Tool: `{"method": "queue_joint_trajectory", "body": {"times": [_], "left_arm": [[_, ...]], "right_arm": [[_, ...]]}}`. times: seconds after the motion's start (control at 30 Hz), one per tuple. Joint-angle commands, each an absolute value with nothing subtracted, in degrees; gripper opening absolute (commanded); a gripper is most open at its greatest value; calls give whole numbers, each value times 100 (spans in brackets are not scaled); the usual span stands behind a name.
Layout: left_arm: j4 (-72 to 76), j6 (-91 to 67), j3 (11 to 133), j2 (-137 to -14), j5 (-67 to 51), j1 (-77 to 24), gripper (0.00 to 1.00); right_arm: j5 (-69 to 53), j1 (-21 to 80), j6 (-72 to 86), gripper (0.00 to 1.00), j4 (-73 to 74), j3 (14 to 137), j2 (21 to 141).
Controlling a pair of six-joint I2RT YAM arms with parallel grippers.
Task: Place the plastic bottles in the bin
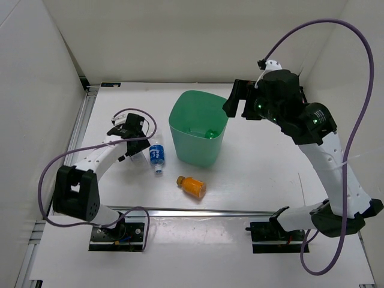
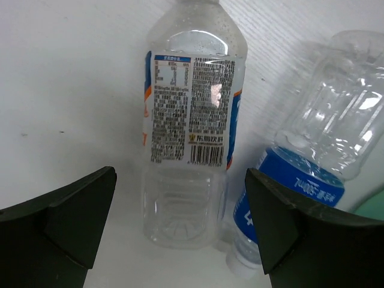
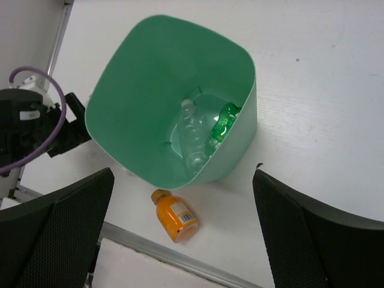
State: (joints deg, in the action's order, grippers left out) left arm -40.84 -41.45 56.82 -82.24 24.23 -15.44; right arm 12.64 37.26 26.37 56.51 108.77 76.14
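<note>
The left gripper (image 2: 180, 180) hangs spread over a clear bottle (image 2: 192, 120) beside the blue-label bottle (image 2: 300, 180), left of the bin (image 3: 150, 60). The right gripper (image 3: 183, 173), spread, hovers above the bin, which holds a green bottle (image 3: 225, 120). The orange bottle (image 3: 175, 215) lies on the bench (image 3: 312, 90).

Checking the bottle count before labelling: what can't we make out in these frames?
Top view: the labelled clear bottle is mostly hidden under the left hand.
Left wrist view: its cap is cut off by the top edge.
Right wrist view: the green bottle has its lower part behind the bin wall.

Left wrist close; overhead, right wrist share the bin (image 1: 198, 151)
</note>
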Motion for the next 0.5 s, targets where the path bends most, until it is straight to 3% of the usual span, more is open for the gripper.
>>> {"method": "queue_joint_trajectory", "body": {"times": [0.0, 0.17, 0.27, 0.3, 0.4, 0.47], "left_arm": [[-3753, -4113, 5713, -8551, 2303, -1477, 100], [-3753, -4166, 5879, -9377, 2101, -1415, 100], [-3753, -4315, 5880, -9378, 2101, -1354, 77], [-3753, -4376, 5880, -9291, 2101, -1293, 64], [-3753, -4429, 6143, -8826, 2101, -1161, 43], [-3805, -4430, 6380, -8614, 2101, -1091, 38]], "right_arm": [[1187, 3744, 2523, 100, 5774, 10749, 7567], [1055, 3744, 2330, 100, 5897, 10854, 7567], [1055, 3744, 2276, 100, 5950, 10907, 7567], [1055, 3744, 2224, 100, 5950, 10907, 7567], [1055, 3691, 2224, 100, 5950, 10907, 7567], [993, 3639, 2171, 100, 5950, 10907, 7567]]}}
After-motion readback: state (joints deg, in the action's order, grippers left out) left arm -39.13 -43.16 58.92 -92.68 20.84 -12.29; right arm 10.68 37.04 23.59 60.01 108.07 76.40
